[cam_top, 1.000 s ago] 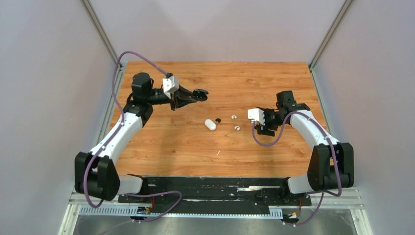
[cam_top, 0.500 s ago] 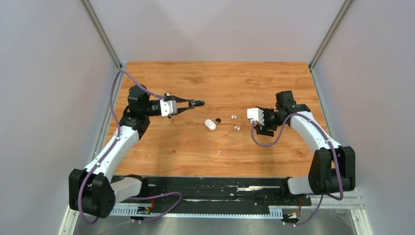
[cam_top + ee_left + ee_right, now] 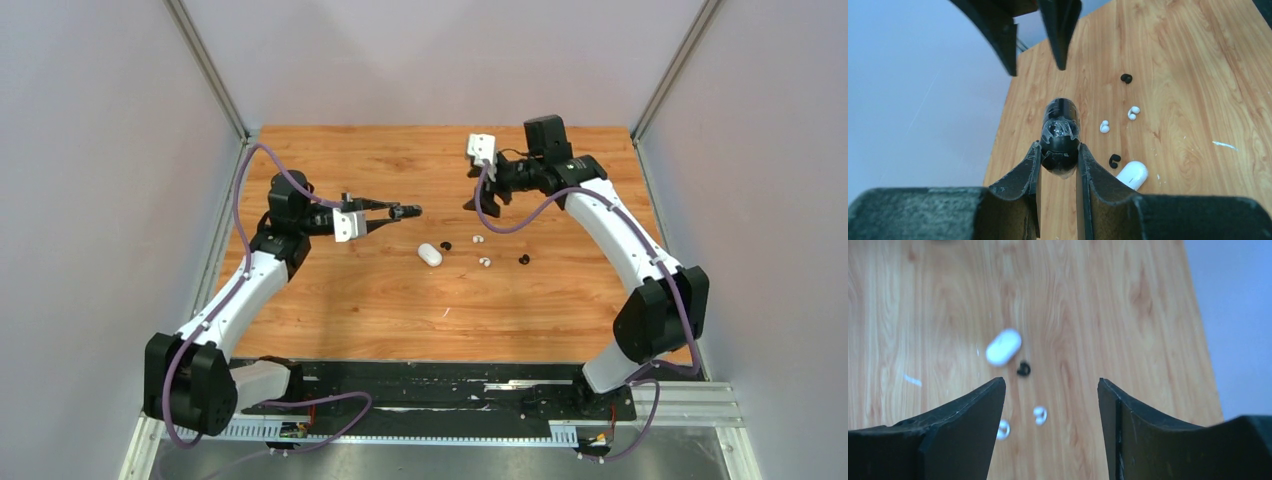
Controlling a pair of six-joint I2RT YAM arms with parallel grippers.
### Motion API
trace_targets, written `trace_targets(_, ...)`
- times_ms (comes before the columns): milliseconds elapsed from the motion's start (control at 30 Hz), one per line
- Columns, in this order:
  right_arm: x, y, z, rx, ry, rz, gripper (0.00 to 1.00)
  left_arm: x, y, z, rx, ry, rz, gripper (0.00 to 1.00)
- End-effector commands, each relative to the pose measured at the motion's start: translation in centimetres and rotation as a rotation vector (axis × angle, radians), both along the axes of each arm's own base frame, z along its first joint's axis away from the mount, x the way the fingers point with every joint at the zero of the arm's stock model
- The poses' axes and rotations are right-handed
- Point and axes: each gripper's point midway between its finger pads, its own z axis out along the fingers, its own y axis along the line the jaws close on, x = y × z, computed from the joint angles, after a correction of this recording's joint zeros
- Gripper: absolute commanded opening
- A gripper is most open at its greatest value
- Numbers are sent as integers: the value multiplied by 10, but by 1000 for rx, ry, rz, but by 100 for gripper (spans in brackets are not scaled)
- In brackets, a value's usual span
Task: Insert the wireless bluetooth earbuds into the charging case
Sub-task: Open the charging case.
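Earbuds (image 3: 477, 239) lie just nearside of the spread, empty right gripper (image 3: 1050, 383); the left gripper (image 3: 1059, 148) clamps a black case (image 3: 1060, 125).

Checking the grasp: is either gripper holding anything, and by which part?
The left gripper pinches a glossy black pebble-shaped case by its near end; the right gripper is open, holding nothing.

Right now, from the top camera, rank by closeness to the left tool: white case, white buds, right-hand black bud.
1. White case, cluster's left end, by the left tool.
2. White buds, middle.
3. Right-hand black bud, far end.
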Motion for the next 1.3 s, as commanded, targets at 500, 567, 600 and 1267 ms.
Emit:
trace_targets(500, -29, 120, 56, 208, -107, 322, 61, 22, -14, 16, 39, 1, -64, 0)
trace_targets(567, -29, 120, 59, 213, -111, 322, 60, 24, -15, 18, 33, 27, -55, 0)
trace_targets(600, -29, 120, 60, 216, -112, 315, 59, 23, -14, 17, 34, 36, -55, 0)
trace_targets(1267, 19, 108, 86, 294, -60, 71, 46, 10, -16, 6, 66, 38, -98, 0)
